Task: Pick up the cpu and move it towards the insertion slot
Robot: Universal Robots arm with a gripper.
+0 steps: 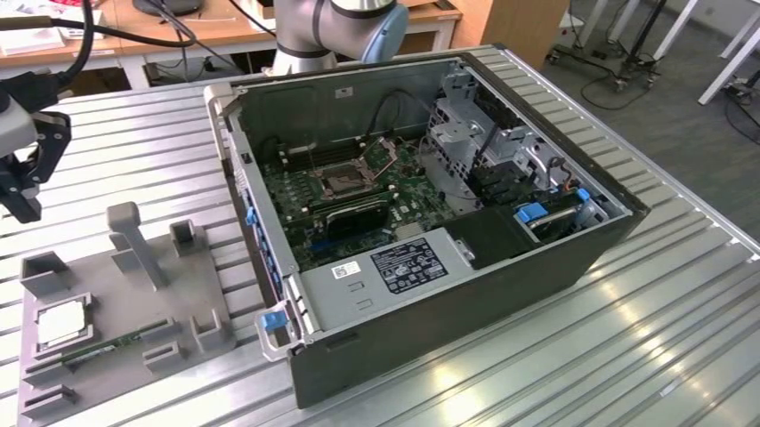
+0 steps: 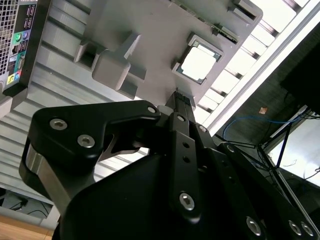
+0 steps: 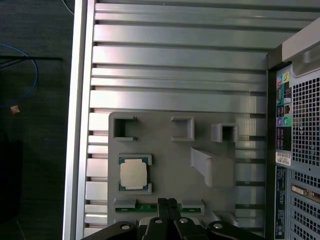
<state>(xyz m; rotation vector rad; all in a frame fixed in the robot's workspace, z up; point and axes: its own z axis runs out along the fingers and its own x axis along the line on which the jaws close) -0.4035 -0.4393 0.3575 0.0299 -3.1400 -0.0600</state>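
We see our claw (image 3: 167,201) clenched on nothing, pointing straight down above one edge of the grey holder (image 3: 165,155); near it the cpu (image 3: 134,174) lies flat in its holder pocket, untouched; well apart, the insertion slot (image 1: 344,181) sits inside the open computer case (image 1: 475,302) on the slatted surface (image 1: 665,356).

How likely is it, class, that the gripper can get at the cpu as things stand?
Probably yes: the cpu lies uncovered in the grey fixture, nothing over it, and the gripper hangs above, slightly aside, shut.
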